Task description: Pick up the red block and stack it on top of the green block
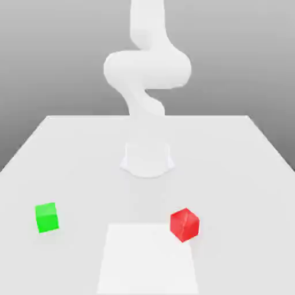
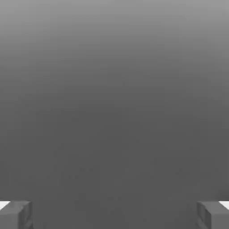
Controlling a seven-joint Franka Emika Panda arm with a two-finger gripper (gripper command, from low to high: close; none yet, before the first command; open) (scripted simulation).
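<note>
The red block (image 1: 184, 224) rests on the white table (image 1: 69, 155), near the front and towards the exterior view's right, turned corner-on. The green block (image 1: 46, 217) sits apart from it at the front, towards the exterior view's left. My gripper (image 2: 114, 214) shows only in the hand view. One grey fingertip (image 2: 15, 214) stands far from the other, and nothing is between them, so it is open. Neither block appears in the hand view, which shows only plain grey. The white arm (image 1: 147, 69) rises from its base and leaves the picture at the top.
The arm's round base (image 1: 147, 158) stands mid-table behind the blocks. A pale flat rectangle (image 1: 147, 259) lies at the table's front between the two blocks; what it is I cannot tell.
</note>
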